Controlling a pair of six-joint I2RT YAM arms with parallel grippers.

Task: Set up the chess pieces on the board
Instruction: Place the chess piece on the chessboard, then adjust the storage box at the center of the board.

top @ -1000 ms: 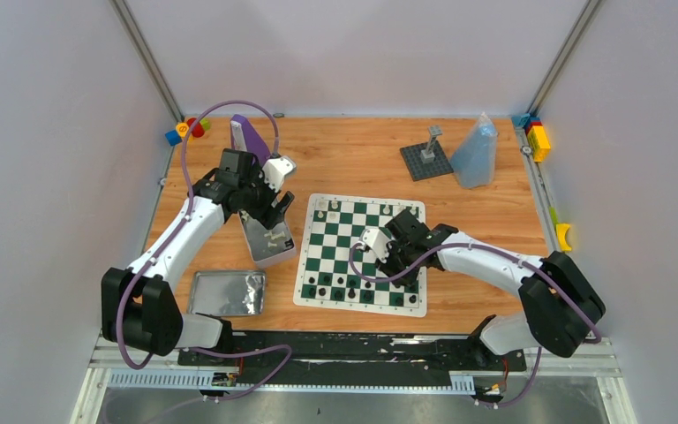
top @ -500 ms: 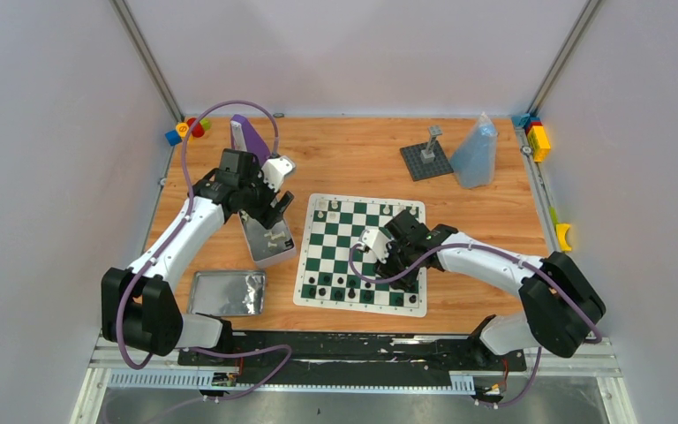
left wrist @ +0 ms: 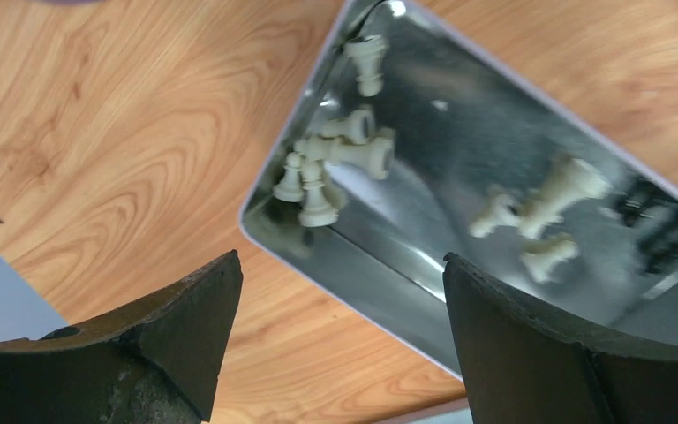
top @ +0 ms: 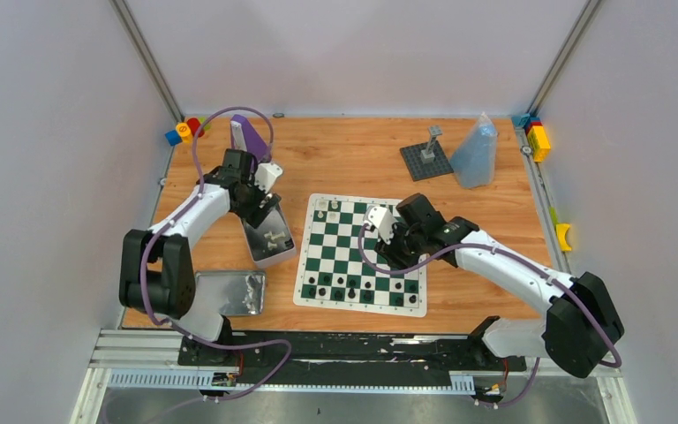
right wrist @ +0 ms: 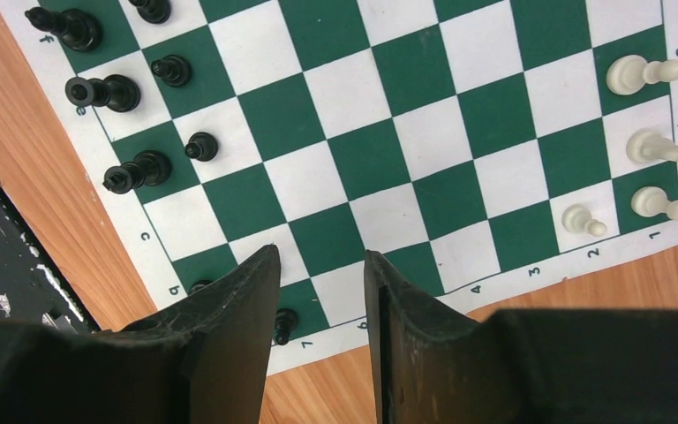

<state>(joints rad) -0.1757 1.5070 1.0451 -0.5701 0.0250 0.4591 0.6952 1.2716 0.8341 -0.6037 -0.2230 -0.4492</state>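
Board (right wrist: pixel 406 132): middle ranks bare, a wide lane across. Near edge crowded with close-set black pieces (right wrist: pixel 132 172). Far edge has few white pieces (right wrist: pixel 649 146), with gaps between them.
Tin (left wrist: pixel 362 274): walls hem the floor. White cluster (left wrist: pixel 353 152) packed into one corner, three loose ones (left wrist: pixel 565 187) mid-floor.
Wood (top: pixel 353 159) past board open up to baseplate (top: pixel 426 161) and bag (top: pixel 475 152).

top camera sits high behind the white arm bases (top: pixel 508 336), looking down across the whole wooden tabletop (top: pixel 353 155). left wrist camera is in tight, peering down past the left gripper's black fingers (left wrist: pixel 177 327) into a shiny rectangular metal tin (left wrist: pixel 459 150). right wrist camera hangs close over the flat green-and-white checkered mat (right wrist: pixel 380 159), and the top view takes in both spots.
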